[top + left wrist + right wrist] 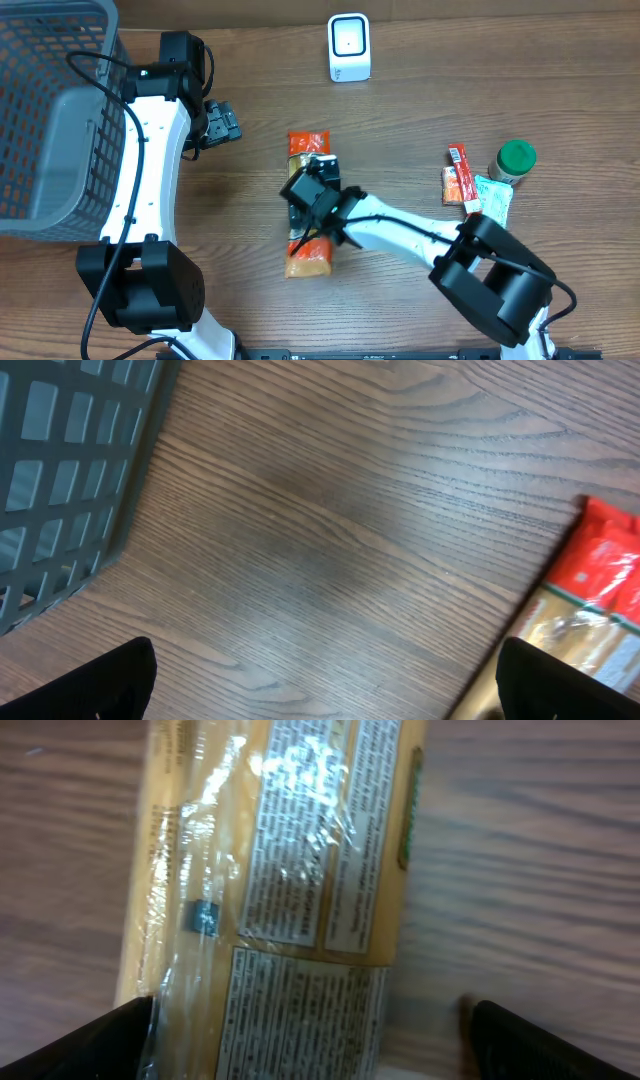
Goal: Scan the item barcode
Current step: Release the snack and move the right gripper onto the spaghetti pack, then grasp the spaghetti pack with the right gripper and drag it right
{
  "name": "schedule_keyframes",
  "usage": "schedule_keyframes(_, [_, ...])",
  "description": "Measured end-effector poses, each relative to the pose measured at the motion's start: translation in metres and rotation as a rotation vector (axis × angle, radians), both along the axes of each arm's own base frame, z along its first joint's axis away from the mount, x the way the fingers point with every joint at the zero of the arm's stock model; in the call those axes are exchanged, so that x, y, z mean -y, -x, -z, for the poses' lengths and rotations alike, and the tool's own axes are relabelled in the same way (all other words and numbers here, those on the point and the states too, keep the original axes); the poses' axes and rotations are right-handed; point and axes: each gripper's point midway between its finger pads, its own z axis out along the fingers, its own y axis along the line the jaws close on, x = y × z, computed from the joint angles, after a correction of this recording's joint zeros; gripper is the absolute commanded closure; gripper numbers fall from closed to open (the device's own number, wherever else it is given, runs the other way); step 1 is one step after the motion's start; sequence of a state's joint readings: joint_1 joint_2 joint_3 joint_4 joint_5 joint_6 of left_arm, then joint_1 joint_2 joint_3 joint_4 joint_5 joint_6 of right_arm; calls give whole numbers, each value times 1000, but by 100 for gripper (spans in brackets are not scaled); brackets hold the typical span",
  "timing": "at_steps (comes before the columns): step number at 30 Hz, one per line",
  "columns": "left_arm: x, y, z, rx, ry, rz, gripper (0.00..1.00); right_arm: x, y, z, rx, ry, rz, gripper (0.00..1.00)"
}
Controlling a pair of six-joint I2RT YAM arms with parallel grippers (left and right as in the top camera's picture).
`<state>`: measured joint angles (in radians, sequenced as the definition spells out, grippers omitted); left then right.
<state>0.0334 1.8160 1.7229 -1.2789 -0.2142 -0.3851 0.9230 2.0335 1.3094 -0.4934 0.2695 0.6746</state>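
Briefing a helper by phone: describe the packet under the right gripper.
From the grey basket on the left of the table, look right to its middle. A long yellow packet with a red end lies under the open right gripper. It is far longer than the small red sachets by the green-lidded jar.

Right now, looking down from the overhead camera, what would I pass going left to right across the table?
Grey basket → long orange-and-red packet → white scanner → red sachets → green-lidded jar.
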Motion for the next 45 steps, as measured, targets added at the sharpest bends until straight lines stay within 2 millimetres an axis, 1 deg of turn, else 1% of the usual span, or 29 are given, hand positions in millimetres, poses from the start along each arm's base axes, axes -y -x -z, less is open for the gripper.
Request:
schedule_keyframes(5, [0,0,0,0,0,0,0,33,-16,-1,-38,40,71,0])
schedule_keyframes(9, [0,0,0,0,0,0,0,51,-25,0,-72,34,123,0])
schedule_keyframes(14, [0,0,0,0,0,0,0,58,-26,2,-132,1,143,0])
schedule_keyframes(19, [0,0,0,0,0,0,0,56,-20,3,-215,-43,109,0])
schedule_keyframes(21, [0,0,0,0,0,0,0,54,-12,2,-260,-54,81,0])
schedule_keyframes(28, [0,0,0,0,0,0,0,55,39,2,-494,-70,20,0])
schedule_keyframes(32, [0,0,0,0,0,0,0,52,55,0,-567,-87,2,0])
schedule_keyframes(34, [0,0,0,0,0,0,0,47,60,-1,-588,-108,-10,0])
schedule_keyframes(39, [0,0,0,0,0,0,0,26,71,-5,-615,-174,-69,0])
schedule_keyframes(42, [0,0,0,0,0,0,0,10,82,-7,-618,-198,-122,0])
schedule_keyframes(45, [0,0,0,0,0,0,0,-1,93,-7,-618,-203,-161,0])
